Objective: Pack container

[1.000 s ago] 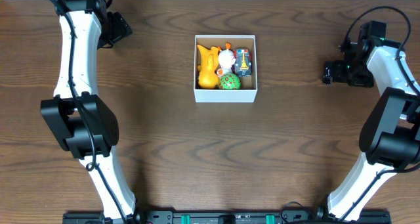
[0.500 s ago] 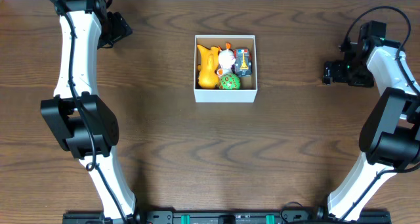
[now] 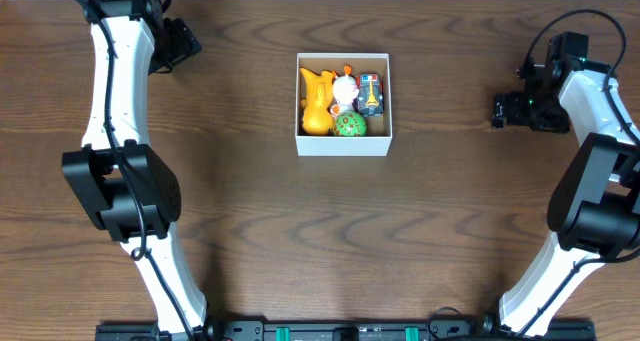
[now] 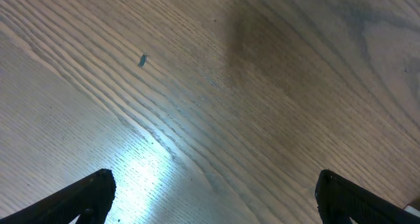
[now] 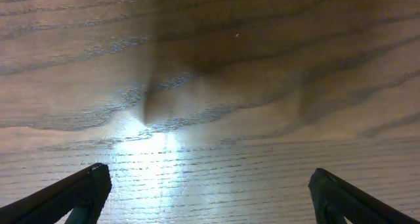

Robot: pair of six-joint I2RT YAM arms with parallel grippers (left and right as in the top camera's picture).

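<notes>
- The container (image 3: 343, 147) sat on the dark wooden worktop (image 3: 250, 231), midway between left and right and toward the far side.
- It held a yellow toy (image 3: 317, 103) at the left, a white figure (image 3: 345, 86) in the middle, a small car (image 3: 371, 93) at the right and a green ball (image 3: 349, 125) at the near side.
- The left pincer (image 4: 213, 191) was at the far left, well apart from the container, its jaws wide with only bare worktop between them.
- The right pincer (image 5: 209, 181) was at the right, also well apart, spread wide and holding nothing.
</notes>
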